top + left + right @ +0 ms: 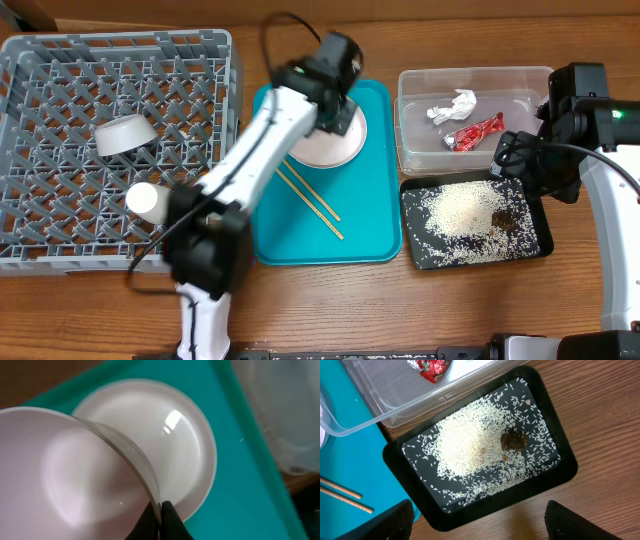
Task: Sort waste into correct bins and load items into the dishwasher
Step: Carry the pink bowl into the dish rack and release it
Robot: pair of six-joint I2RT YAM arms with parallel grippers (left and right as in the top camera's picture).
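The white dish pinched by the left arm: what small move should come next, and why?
Probably lift the dish clear and carry it left to the grey rack, where a bowl already sits. The left gripper pinches its rim, and it tilts above a larger plate on the teal tray.

1. The left arm (250, 150) stretches diagonally away from its base, wrist angled downward.
2. The left gripper (161, 510) pinches the rim of a white dish (75, 475).
3. The right arm (590, 120) is folded, and the right gripper (479, 510) points down, fingers spread wide, empty.
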